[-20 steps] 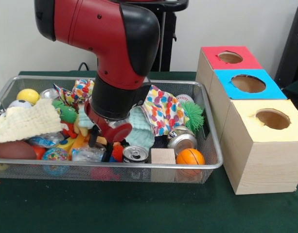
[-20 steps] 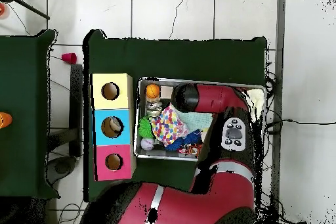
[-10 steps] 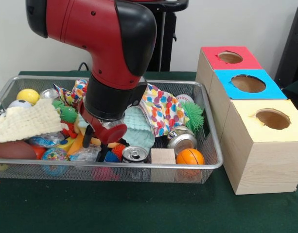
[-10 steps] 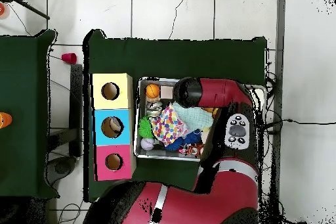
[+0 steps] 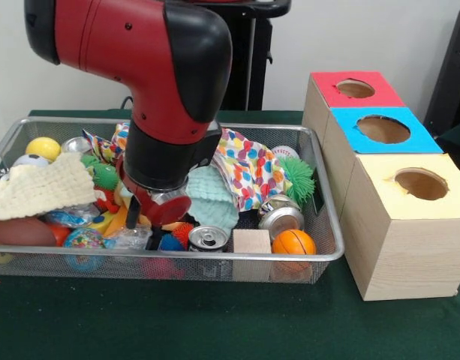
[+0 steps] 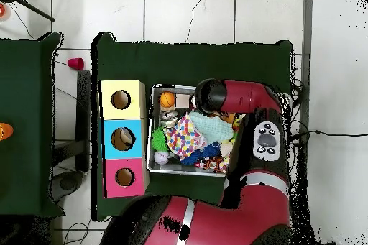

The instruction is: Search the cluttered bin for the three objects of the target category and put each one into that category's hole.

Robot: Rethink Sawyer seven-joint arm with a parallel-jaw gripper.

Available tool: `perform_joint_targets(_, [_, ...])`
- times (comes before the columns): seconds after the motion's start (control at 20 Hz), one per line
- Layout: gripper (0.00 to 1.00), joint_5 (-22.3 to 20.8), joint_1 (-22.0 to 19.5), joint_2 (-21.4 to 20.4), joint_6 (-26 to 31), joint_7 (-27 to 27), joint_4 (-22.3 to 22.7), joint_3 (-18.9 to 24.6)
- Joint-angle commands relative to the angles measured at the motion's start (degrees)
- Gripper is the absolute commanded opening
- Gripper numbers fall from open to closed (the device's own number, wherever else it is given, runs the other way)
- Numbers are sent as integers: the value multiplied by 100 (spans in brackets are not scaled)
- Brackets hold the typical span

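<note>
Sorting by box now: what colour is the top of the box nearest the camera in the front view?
Pale yellow top, clearest in the front view.

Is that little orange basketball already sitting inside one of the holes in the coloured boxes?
No, the small orange basketball lies in the wire mesh bin, at its front corner beside the small wooden block.

Clutter crowds the bin (image 5: 290, 259); box holes (image 5: 420, 183) stand unobstructed.

Red arm (image 5: 151, 82) over cluttered bin (image 5: 320, 247)
</note>
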Motion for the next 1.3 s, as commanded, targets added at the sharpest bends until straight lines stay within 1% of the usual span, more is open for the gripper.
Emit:
perform_joint_targets(0.05, [100, -171, -257, 686, -338, -771, -402, 764])
perform_joint_targets(0.25, [100, -189, -293, 886, -631, -651, -467, 835])
perform_joint_targets(0.45, [100, -220, -250, 974, -708, -532, -556, 808])
perform_joint_targets(0.6, [100, -277, -235, 1033, -799, -466, -539, 794])
perform_joint_targets(0.8, [100, -490, -163, 1221, -891, -479, -656, 648])
perform_joint_targets(1.0, [100, -668, -251, 1352, -1060, -690, -653, 718])
perform_joint_targets(1.05, [100, -727, -280, 1402, -1143, -758, -670, 752])
perform_joint_targets(1.2, [100, -906, -440, 1667, -1739, -849, -731, 924])
perform_joint_targets(1.25, [100, -984, -439, 1762, -1768, -874, -796, 916])
perform_joint_targets(1.3, [100, -1055, -281, 1875, -1448, -690, -965, 689])
